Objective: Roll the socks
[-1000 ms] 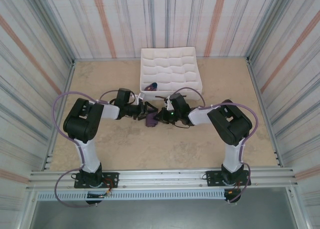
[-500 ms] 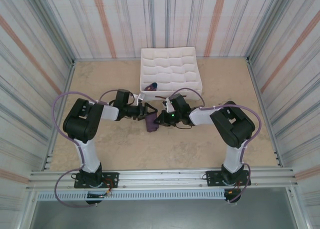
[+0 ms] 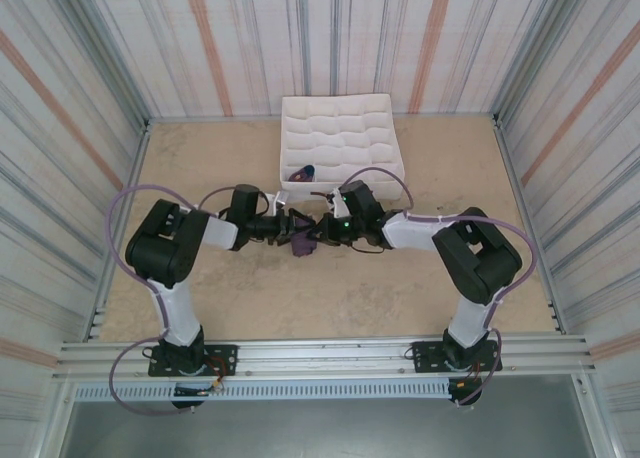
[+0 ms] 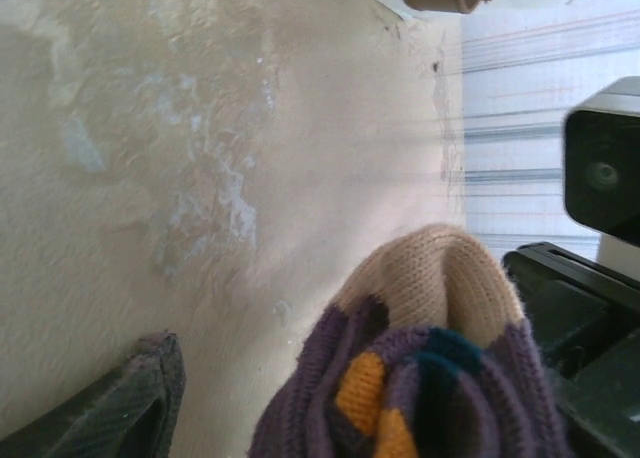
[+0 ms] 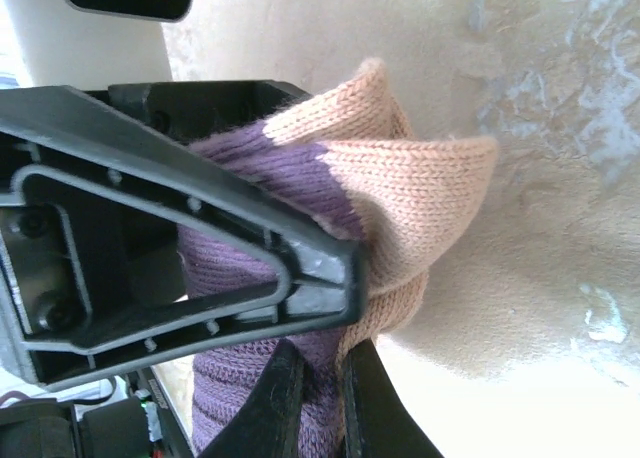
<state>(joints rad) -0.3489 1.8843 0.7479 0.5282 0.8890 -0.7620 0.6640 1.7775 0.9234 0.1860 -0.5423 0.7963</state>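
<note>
Socks (image 3: 300, 243) bundled mid-worktop (image 3: 200, 158), pinched tight by right end effector (image 3: 319, 234) at their right, left end effector (image 3: 287, 227) spread wide around their left.

socks (image 5: 420, 178): ribbed knit cloth, matt
bench (image 4: 150, 128): beige, matt, mottled, slightly rough
box (image 3: 340, 138): white soft cloth
right end effector (image 3: 320, 235): matt black plastic

Top camera high and behind, looking down, wrist cameras close in, sharing the socks (image 4: 420, 378) from opposite sides
</note>
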